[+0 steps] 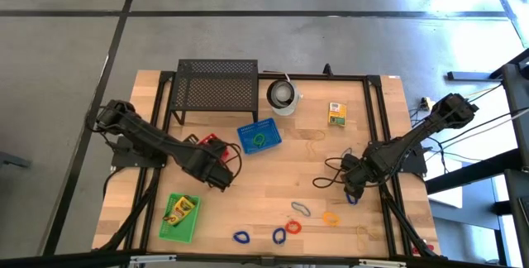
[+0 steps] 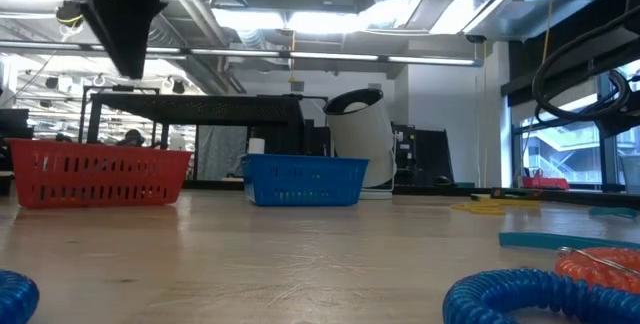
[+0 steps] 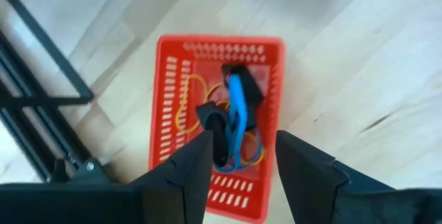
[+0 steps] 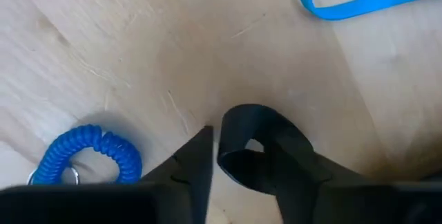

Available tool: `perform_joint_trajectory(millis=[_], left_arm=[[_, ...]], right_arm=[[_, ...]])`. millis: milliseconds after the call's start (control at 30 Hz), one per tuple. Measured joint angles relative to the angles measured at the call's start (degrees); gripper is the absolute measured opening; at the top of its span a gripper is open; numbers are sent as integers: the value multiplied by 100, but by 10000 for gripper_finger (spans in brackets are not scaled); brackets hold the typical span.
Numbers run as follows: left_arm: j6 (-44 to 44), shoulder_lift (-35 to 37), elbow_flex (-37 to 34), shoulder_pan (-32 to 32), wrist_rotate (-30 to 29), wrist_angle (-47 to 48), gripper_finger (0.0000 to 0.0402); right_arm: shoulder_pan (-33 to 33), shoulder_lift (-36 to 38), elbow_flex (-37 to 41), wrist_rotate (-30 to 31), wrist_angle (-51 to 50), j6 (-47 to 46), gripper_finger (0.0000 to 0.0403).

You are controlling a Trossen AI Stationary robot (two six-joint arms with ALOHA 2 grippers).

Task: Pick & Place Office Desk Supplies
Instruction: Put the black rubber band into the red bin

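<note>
Wooden table holds a red basket, blue basket and green basket, w/ loops scattered near the front edge (blue coil loop among them). Left gripper hangs over the red basket, fingers spread, nothing btwn them. Right gripper is low at the table's right side, fingers closing around a black loop.

overhead, table-level, two close wrist views
</note>
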State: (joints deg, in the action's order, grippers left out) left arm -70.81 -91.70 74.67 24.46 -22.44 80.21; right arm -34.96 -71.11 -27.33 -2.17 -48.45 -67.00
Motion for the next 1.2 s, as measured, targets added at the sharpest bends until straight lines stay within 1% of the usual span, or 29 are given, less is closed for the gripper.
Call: perform_joint_trajectory(millis=[133,267,333,467,567,667,733,867,967,1067,1200], left_arm=[[-44,0,172,167,-276,-21,152],[-46,0,202,326,-490,-233,152],[-46,0,202,390,-583,-391,152],[-40,0,202,499,-926,-806,152],[257,0,202,572,-1211,-1143,153],[632,0,202,631,-1459,-1506,152],[841,0,202,672,-1645,-1767,153],[1352,-52,202,744,-2073,-2423,156],[1925,-160,202,788,-2272,-2967,159],[2504,-297,202,789,-2297,-3568,162],[3386,-503,202,783,-2310,-4492,171]], right_arm=[[0,-4,2,-2,-15,0,66],[0,-11,-13,-6,-41,18,12],[0,-19,-91,-3,-58,92,8],[-2,-28,-473,154,86,426,17],[-2,-28,-833,414,56,798,13],[-2,-28,-1256,730,431,1335,8],[-2,-28,-1469,978,820,1828,8],[-2,-24,-1750,1337,2130,3084,18],[-2,-24,-1792,1357,3328,4049,19],[-1,-24,-1792,1349,4250,4924,16],[45,-22,-1794,1331,4922,5590,14]])
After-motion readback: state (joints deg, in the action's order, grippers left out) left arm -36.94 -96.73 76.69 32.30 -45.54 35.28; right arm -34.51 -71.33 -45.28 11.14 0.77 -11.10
